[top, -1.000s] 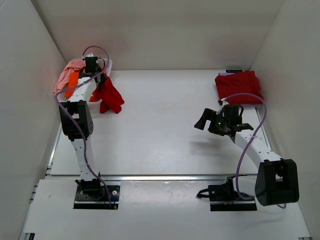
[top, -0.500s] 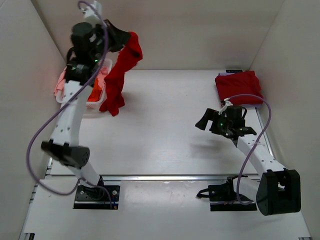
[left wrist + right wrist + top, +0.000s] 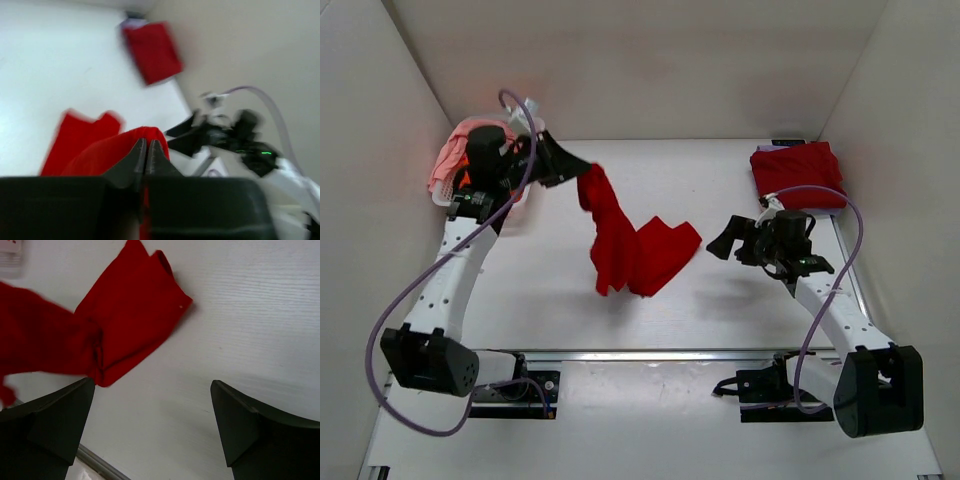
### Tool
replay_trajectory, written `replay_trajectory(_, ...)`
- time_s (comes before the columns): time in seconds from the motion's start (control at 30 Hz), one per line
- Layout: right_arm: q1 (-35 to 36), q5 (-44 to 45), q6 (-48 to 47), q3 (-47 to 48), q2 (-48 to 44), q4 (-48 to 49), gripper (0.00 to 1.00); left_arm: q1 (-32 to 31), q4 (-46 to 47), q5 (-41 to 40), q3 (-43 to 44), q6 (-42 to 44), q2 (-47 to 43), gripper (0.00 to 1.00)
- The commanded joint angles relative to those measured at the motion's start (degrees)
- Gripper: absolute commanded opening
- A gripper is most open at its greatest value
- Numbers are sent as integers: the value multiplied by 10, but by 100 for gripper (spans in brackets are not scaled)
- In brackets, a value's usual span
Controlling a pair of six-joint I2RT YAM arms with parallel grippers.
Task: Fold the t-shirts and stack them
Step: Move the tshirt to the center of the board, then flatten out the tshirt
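Observation:
My left gripper [image 3: 582, 172] is shut on the top of a loose red t-shirt [image 3: 632, 250], which hangs from it and drapes onto the middle of the table. In the left wrist view the jaws [image 3: 145, 147] pinch the red cloth [image 3: 90, 150]. A folded red t-shirt [image 3: 798, 172] lies at the back right, also in the left wrist view [image 3: 151, 50]. My right gripper [image 3: 722, 240] is open and empty, just right of the loose shirt. The right wrist view shows the shirt [image 3: 125, 315] ahead of the open gripper [image 3: 152, 412].
A white basket [image 3: 480, 185] with pink and orange clothes [image 3: 452, 155] sits at the back left. White walls enclose the table on three sides. A metal rail [image 3: 660, 354] runs along the near table edge.
My left arm has swung the red shirt from the back-left basket, up high, and it now drapes down onto the table's middle. The right gripper has shifted slightly.

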Motion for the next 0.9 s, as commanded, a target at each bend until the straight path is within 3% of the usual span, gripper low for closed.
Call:
replay_trajectory(0.0, 16, -24, 4, -10, -5, 38, 99, 52, -16, 2, -126, 36, -2, 29)
replay_trajectory(0.03, 20, -26, 5, -11, 2, 36, 99, 59, 3, -15, -176, 39, -6, 46)
replay_trajectory(0.07, 29, -22, 1, -5, 8, 33, 99, 68, 16, -31, -204, 34, -19, 50)
replay_trajectory(0.13, 50, -22, 1, -7, 13, 31, 99, 73, 57, -50, -281, 27, -37, 53)
replay_trajectory(0.27, 73, -17, 4, -19, 29, 53, 91, 22, 27, -107, -319, 74, -70, 54)
replay_trajectory(0.4, 64, -46, 11, -27, 48, 71, 55, -41, -30, -160, -353, 97, -105, 56)
replay_trajectory(0.43, 61, -54, 14, -28, 53, 72, 52, -48, -43, -172, -373, 101, -108, 56)
replay_trajectory(0.7, 61, 1, -32, 36, 132, 48, 81, -67, -90, -251, -478, 155, -139, 57)
replay_trajectory(0.77, 53, 4, -46, 62, 164, 39, 99, -62, -89, -261, -489, 160, -131, 58)
replay_trajectory(0.87, 52, 16, -68, 119, 223, 27, 99, -64, -82, -266, -500, 163, -110, 59)
